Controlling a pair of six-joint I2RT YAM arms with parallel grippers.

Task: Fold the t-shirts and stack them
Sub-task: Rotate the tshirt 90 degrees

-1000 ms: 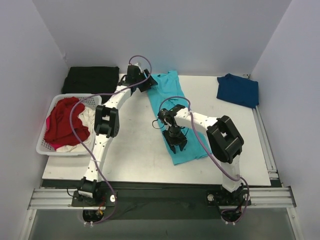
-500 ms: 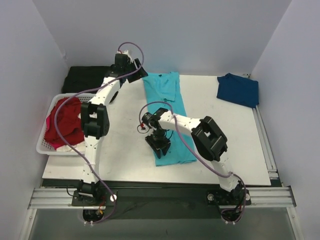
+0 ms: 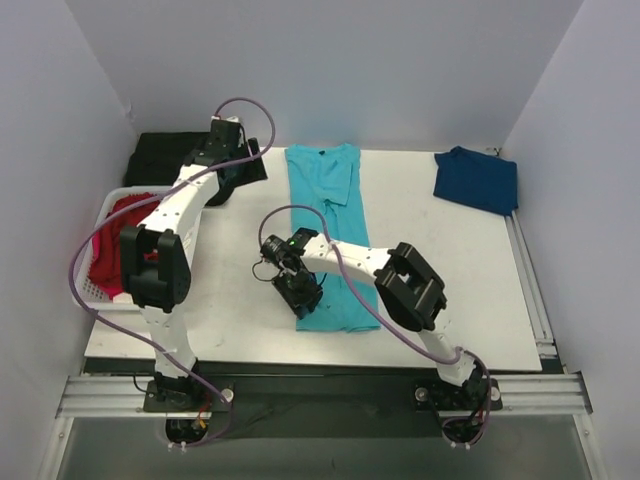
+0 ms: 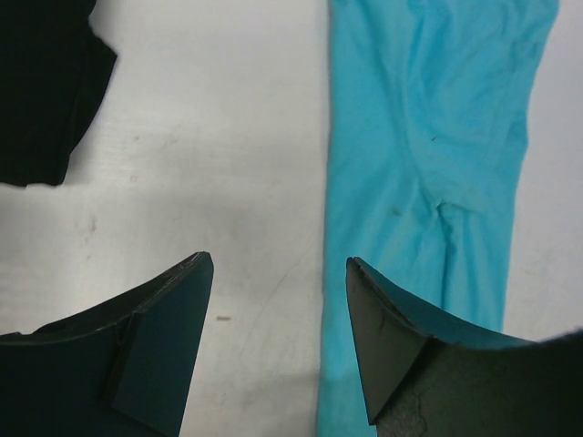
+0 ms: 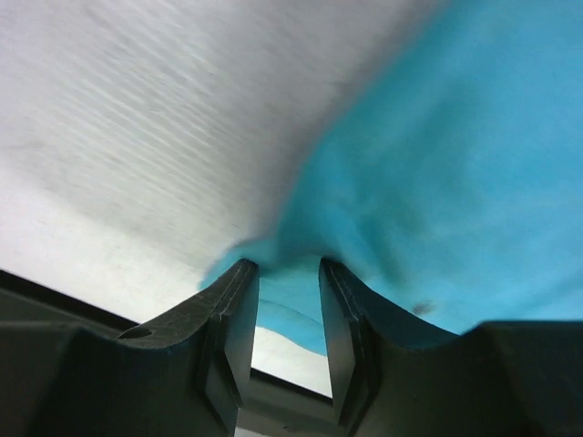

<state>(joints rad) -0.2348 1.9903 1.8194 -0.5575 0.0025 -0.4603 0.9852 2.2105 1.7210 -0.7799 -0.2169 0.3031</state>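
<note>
Two pincers: right pincer (image 5: pixel 287 266) narrowed, seemingly pressing on teal t-shirt (image 5: pixel 437 164) edge; left pincer (image 4: pixel 278 262) wide open, empty, cloth just beside.

A white table (image 3: pixel 480 280) sits between plain pale lavender-grey walls (image 3: pixel 400 70), a metal rail (image 3: pixel 100 397) along its near edge.

Table (image 3: pixel 230 295) holds teal shirt (image 3: pixel 330 195), navy shirt (image 3: pixel 476 180), black cloth (image 3: pixel 165 158), basket (image 3: pixel 90 298)
</note>
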